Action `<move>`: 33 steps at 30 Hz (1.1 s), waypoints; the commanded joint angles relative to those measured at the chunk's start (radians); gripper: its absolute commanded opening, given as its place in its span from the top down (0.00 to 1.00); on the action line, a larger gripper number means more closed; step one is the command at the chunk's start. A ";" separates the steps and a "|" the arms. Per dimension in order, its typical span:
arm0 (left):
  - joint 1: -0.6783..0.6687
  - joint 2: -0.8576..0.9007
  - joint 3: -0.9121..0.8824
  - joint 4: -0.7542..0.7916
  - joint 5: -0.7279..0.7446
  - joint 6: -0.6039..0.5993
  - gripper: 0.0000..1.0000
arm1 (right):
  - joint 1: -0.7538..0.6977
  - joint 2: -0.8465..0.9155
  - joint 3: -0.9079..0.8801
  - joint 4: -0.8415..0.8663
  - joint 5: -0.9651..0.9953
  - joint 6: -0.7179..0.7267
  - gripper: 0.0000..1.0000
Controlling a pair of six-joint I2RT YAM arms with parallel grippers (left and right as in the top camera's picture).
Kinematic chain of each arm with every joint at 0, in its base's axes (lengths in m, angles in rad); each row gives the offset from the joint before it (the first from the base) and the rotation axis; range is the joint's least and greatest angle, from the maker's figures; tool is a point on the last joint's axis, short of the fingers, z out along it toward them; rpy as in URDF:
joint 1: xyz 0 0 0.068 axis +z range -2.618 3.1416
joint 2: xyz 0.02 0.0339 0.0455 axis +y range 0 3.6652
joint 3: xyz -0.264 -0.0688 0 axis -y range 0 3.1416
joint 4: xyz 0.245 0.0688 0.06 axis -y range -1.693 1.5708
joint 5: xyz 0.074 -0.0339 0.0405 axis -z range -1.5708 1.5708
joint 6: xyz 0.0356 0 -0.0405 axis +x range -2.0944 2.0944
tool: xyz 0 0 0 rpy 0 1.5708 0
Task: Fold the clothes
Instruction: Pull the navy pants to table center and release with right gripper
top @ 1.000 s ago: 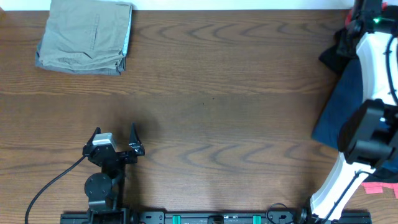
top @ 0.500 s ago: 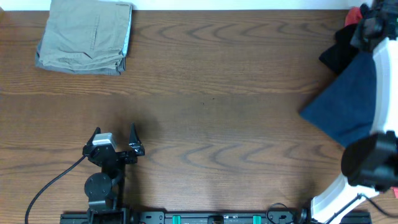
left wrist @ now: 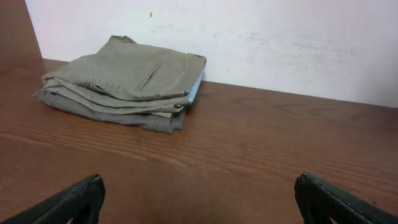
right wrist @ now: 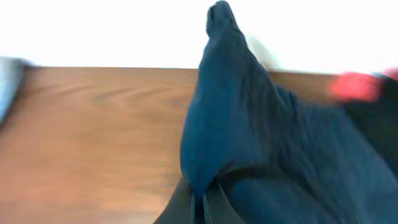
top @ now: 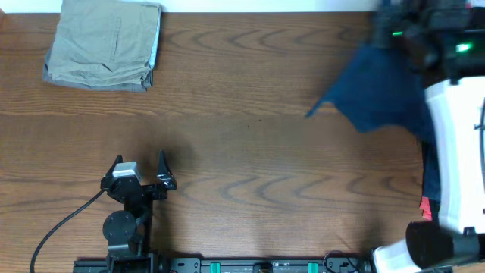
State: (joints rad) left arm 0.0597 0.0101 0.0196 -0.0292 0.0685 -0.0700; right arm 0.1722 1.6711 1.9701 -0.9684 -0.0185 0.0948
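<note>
The clothes, one dark navy garment (top: pixel 379 91), hang above the table's far right, with a corner trailing left. In the right wrist view the navy cloth (right wrist: pixel 249 124) bunches up out of my right gripper (right wrist: pixel 199 202), whose jaws are shut on a fold of it. That view is blurred by motion. Overhead, the white right arm (top: pixel 455 136) reaches to the far edge. My left gripper (top: pixel 140 159) rests near the front left, apart from the garment. Its jaws (left wrist: pixel 199 193) stand wide open with only bare wood between them.
Folded khaki trousers (top: pixel 102 42) lie at the far left corner, also ahead of the left wrist camera (left wrist: pixel 124 84). A red item (right wrist: pixel 354 87) and dark cloth (right wrist: pixel 388 106) lie at the right edge. A white wall runs behind the table.
The right arm has swung up and left with the navy garment, carrying it from the right edge over the table. The left arm has not moved.
</note>
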 commanded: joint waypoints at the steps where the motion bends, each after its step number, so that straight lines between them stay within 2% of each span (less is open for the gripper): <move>1: -0.004 -0.005 -0.016 -0.035 0.014 0.014 0.02 | 0.167 -0.029 0.019 0.015 -0.120 -0.025 0.99; 8: -0.004 -0.005 -0.016 -0.035 0.014 0.014 0.02 | 0.467 0.073 0.019 0.032 -0.148 0.040 0.99; 10: -0.004 -0.005 -0.016 -0.035 0.014 0.014 0.02 | 0.527 0.110 0.019 0.037 -0.180 0.040 0.96; 11: -0.004 -0.005 -0.016 -0.035 0.014 0.014 0.02 | 0.563 0.134 0.019 0.037 -0.194 0.040 0.86; 12: -0.004 -0.005 -0.016 -0.035 0.014 0.014 0.02 | 0.582 0.146 0.019 0.037 -0.195 0.039 0.70; 13: -0.004 -0.005 -0.016 -0.035 0.014 0.014 0.02 | 0.603 0.160 0.019 0.035 -0.187 0.039 0.35; 14: -0.004 -0.005 -0.016 -0.035 0.014 0.014 0.02 | 0.616 0.165 0.019 0.034 -0.175 0.039 0.21; 17: -0.004 -0.005 -0.016 -0.035 0.014 0.014 0.02 | 0.619 0.153 0.022 0.035 -0.152 0.045 0.03; 24: -0.004 -0.005 -0.016 -0.035 0.014 0.014 0.02 | 0.515 0.045 0.027 -0.039 -0.034 0.099 0.01; 29: -0.004 -0.005 -0.016 -0.035 0.014 0.014 0.02 | 0.396 -0.013 0.027 -0.150 -0.046 0.118 0.01; 33: -0.004 -0.005 -0.016 -0.035 0.014 0.014 0.02 | 0.373 -0.012 0.024 -0.180 -0.030 0.107 0.01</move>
State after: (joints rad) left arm 0.0597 0.0101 0.0196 -0.0292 0.0685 -0.0700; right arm 0.5457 1.6535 1.9846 -1.1366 -0.0711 0.1944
